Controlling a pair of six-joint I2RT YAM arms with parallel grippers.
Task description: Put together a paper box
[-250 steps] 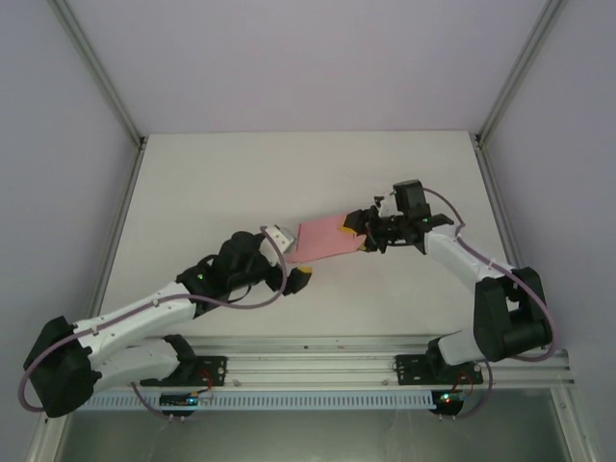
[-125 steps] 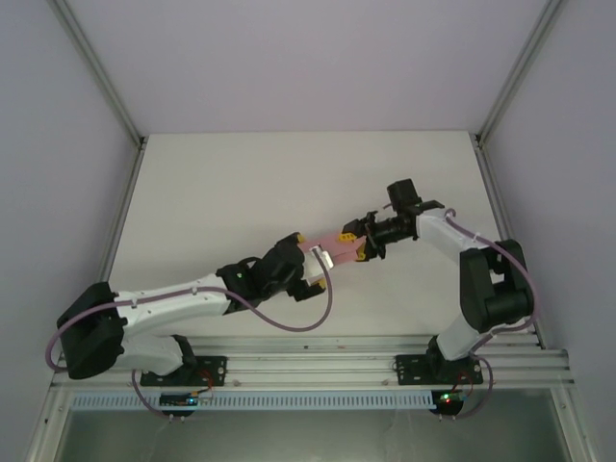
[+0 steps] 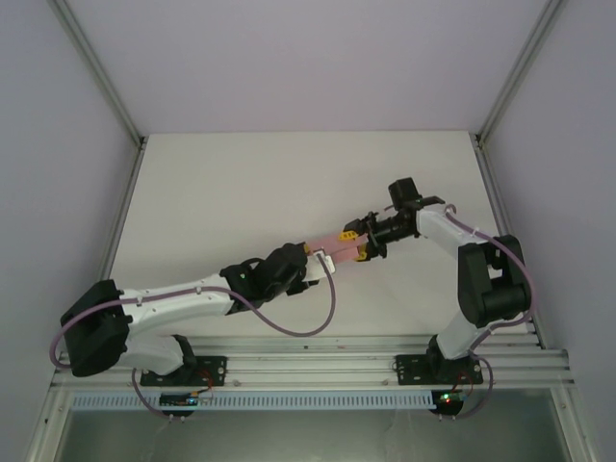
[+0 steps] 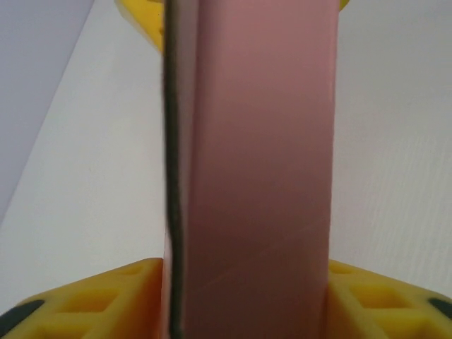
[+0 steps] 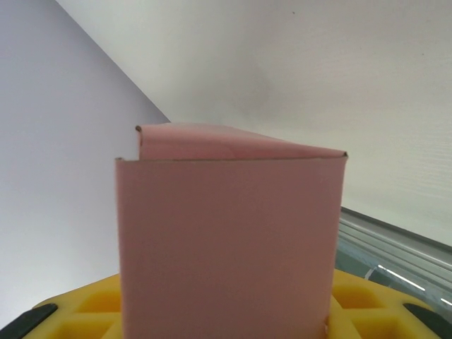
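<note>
My left gripper (image 3: 318,258) just reached the pale pink card box (image 3: 337,248); it and the right gripper (image 3: 358,245) both clamp the box between narrowed jaws. With 2 holds on it, I think folding can start.

A robot lab cell: white table (image 3: 241,183), plain pale walls (image 3: 289,58), aluminium frame posts (image 3: 96,67), mounting rail (image 3: 318,361).

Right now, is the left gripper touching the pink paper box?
Touching. Left wrist view: the paper box fills the left gripper, flush against both yellow fingers.
</note>
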